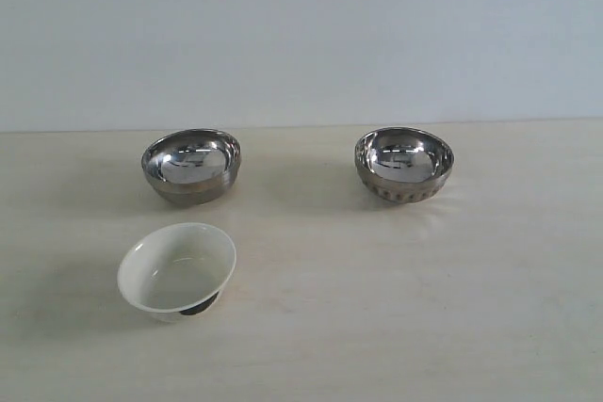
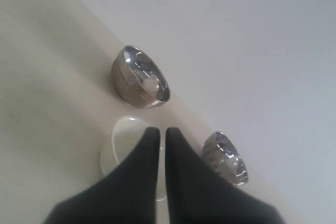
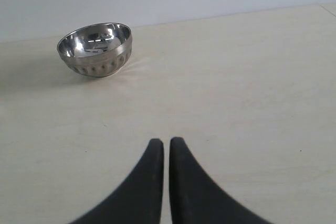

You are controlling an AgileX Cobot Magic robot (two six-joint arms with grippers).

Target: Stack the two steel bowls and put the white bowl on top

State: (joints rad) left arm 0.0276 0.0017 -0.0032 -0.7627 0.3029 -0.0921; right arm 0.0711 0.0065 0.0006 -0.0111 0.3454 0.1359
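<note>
The plain steel bowl [image 1: 191, 166] stands upright at the back left of the table, also seen as the plain steel bowl [image 2: 139, 77]. At the back right is the patterned steel bowl [image 1: 403, 164], shown too as the patterned steel bowl [image 2: 225, 158] and the patterned steel bowl [image 3: 95, 49]. The white bowl [image 1: 176, 268] sits upright at the front left. My left gripper [image 2: 162, 131] is shut and empty, held in the air short of the white bowl [image 2: 125, 141]. My right gripper [image 3: 166, 141] is shut and empty over bare table, well short of the patterned bowl. Neither gripper appears in the exterior view.
The pale wooden table [image 1: 396, 308] runs back to a plain white wall [image 1: 301, 35]. Its far edge lies just behind the two steel bowls.
</note>
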